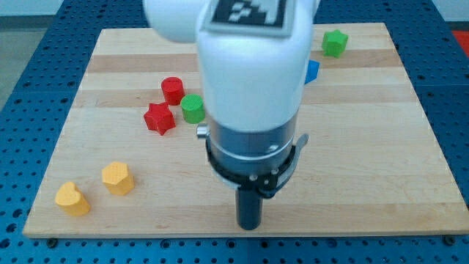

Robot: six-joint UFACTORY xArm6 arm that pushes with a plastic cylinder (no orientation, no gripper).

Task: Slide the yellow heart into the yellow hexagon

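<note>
The yellow heart (72,199) lies near the board's bottom left corner. The yellow hexagon (117,178) sits just up and to the right of it, with a small gap between them. My tip (249,226) rests near the board's bottom edge at the middle, far to the right of both yellow blocks and touching no block. The arm's white and grey body hides the board's centre.
A red cylinder (173,90), a red star (159,118) and a green cylinder (193,108) cluster left of the arm. A blue block (313,71) is partly hidden behind the arm. A green block (335,42) sits at the top right. The wooden board (381,161) ends just below my tip.
</note>
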